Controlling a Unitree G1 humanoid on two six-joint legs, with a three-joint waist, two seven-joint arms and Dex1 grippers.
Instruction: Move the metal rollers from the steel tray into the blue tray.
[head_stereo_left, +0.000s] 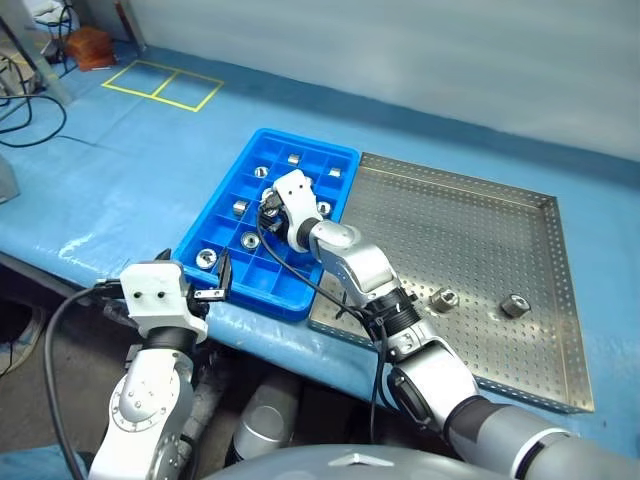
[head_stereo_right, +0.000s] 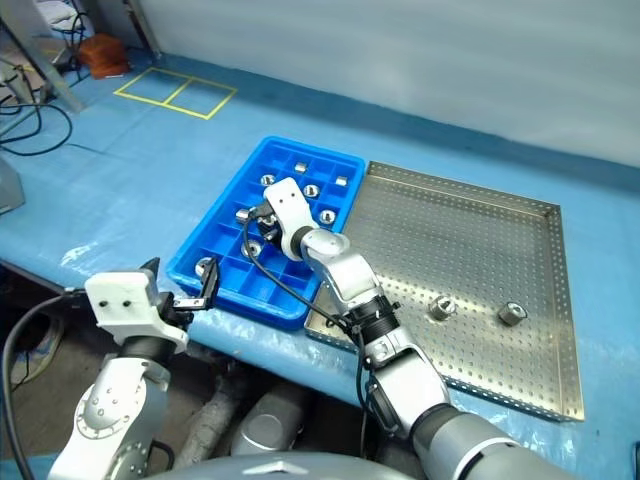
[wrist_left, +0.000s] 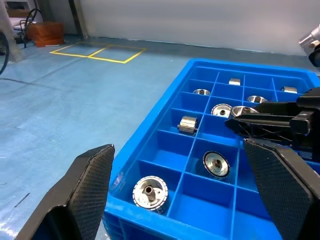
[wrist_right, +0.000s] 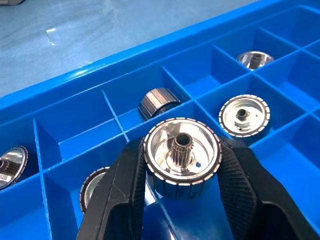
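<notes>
My right gripper is shut on a metal roller and holds it just above the compartments of the blue tray, near the tray's middle. Several rollers lie in the blue tray's compartments, among them one at the near left corner and one on its side. Two rollers rest on the perforated floor of the steel tray, which lies right of the blue tray. My left gripper stands open and empty at the blue tray's near left corner, a little above its rim.
Both trays lie side by side on a blue-covered table whose front edge runs just below my left gripper. A yellow taped rectangle marks the far left. Cables and a brown object sit beyond it.
</notes>
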